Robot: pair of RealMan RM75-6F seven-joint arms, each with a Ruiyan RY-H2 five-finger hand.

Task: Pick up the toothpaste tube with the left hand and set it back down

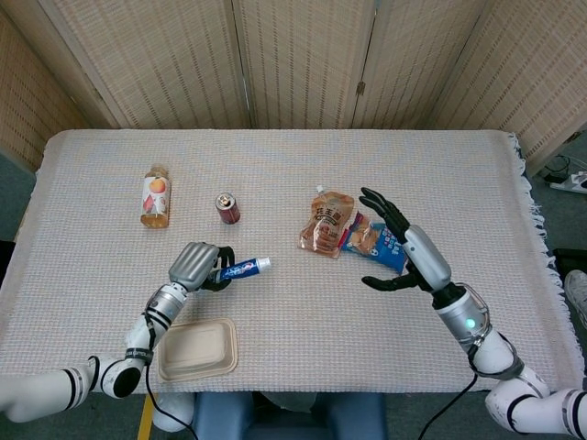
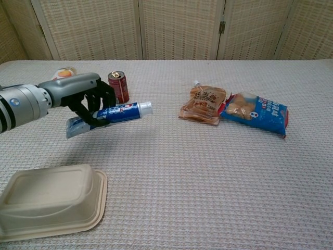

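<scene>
My left hand (image 1: 194,266) (image 2: 83,99) grips the blue and white toothpaste tube (image 1: 240,269) (image 2: 115,113) around its middle. The tube lies nearly level just above the cloth, its white cap pointing right and its flat crimped end sticking out to the left in the chest view. My right hand (image 1: 404,252) hovers open with fingers spread over the right part of the table, beside the blue snack bag; only the head view shows it.
A beige lidded container (image 1: 196,349) (image 2: 49,200) sits at the near left edge. A red can (image 1: 227,208) (image 2: 119,86) stands and a juice bottle (image 1: 155,195) lies behind my left hand. An orange pouch (image 1: 328,223) (image 2: 204,105) and blue snack bag (image 1: 378,246) (image 2: 255,111) lie right of centre.
</scene>
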